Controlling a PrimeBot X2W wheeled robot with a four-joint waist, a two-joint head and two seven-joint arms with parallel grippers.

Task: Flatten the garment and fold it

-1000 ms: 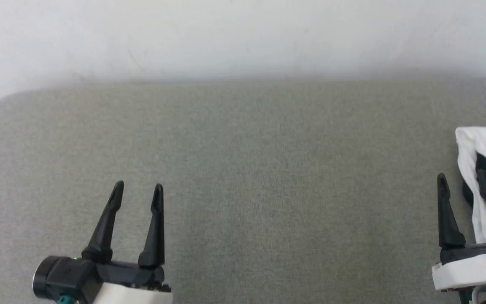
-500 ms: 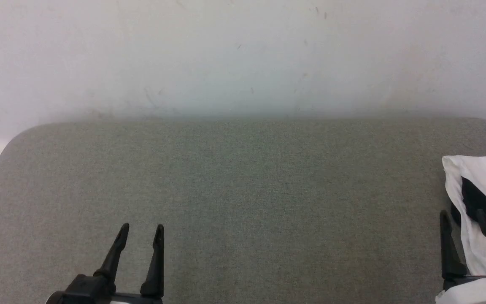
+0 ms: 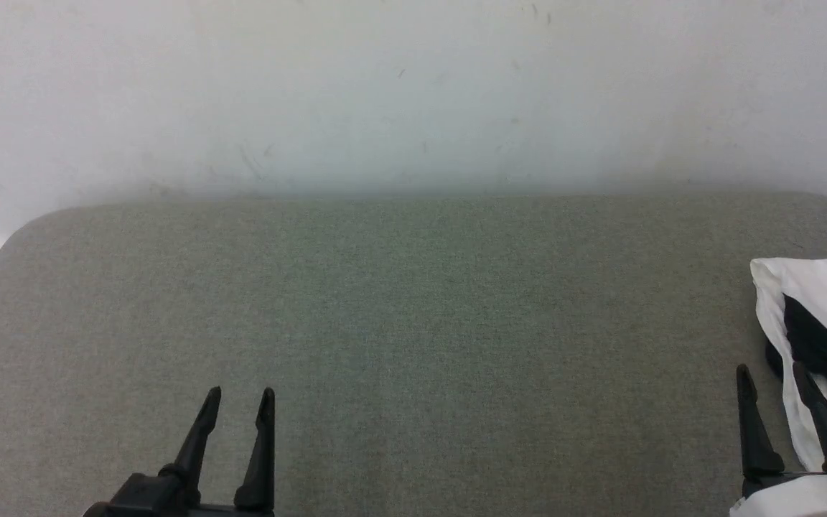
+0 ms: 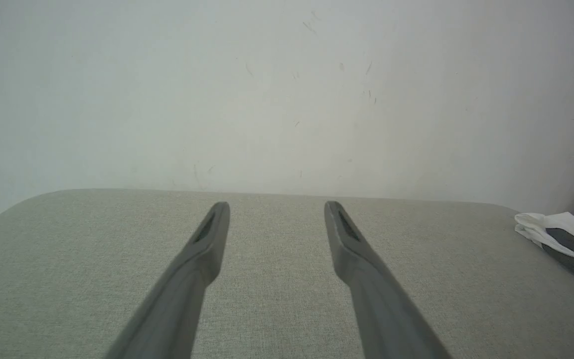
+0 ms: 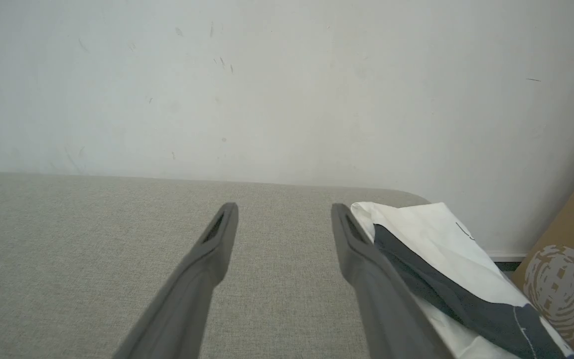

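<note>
Both grippers have their fingers spread with nothing between them. Your left gripper (image 3: 241, 393) is at the lower left of the head view and your right gripper (image 3: 772, 370) at the lower right. The bottom edge cuts each one off, so you see little beyond the dark fingers.

Behind everything stands a pale wall (image 3: 413, 86), scuffed with faint marks. Below it lies a grey fabric surface (image 3: 413, 309) with rounded far corners; its near part runs out of the picture.

The shirt (image 3: 819, 287) lies bunched at the right end of that surface, white with a black band across it. The right edge of the head view cuts it off, so you cannot judge its full shape or how it is folded. The right gripper's outer finger crosses in front of the shirt's near edge; whether it touches the cloth, you cannot tell. The left gripper is well apart from the shirt.

In the right wrist view a cardboard box (image 5: 573, 234) stands beyond the shirt, partly hidden by it, with a round print (image 5: 561, 286) too blurred to read. A thin dark mark (image 5: 464, 230) on the white cloth is too small to make out.
</note>
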